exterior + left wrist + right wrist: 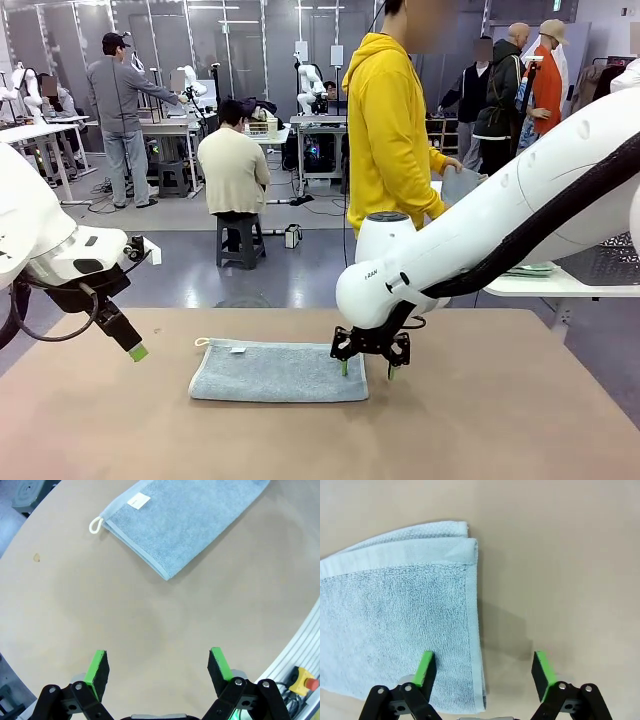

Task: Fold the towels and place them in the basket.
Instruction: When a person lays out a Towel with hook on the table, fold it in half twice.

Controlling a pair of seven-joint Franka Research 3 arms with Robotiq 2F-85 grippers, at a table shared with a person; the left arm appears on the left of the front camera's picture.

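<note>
The right tool (366,370), fingers apart, straddled the folded blue towel (270,372) at its right edge on the tabletop (500,420). The left tool (160,670) hung apart. Best to pinch both layers low before lifting.

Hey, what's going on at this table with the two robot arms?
A light blue towel lies folded on the table. The right end effector is down at one end of it, open, one finger over the cloth, one past its edge. The left end effector hangs open nearby. A person in yellow stands across the table.
</note>
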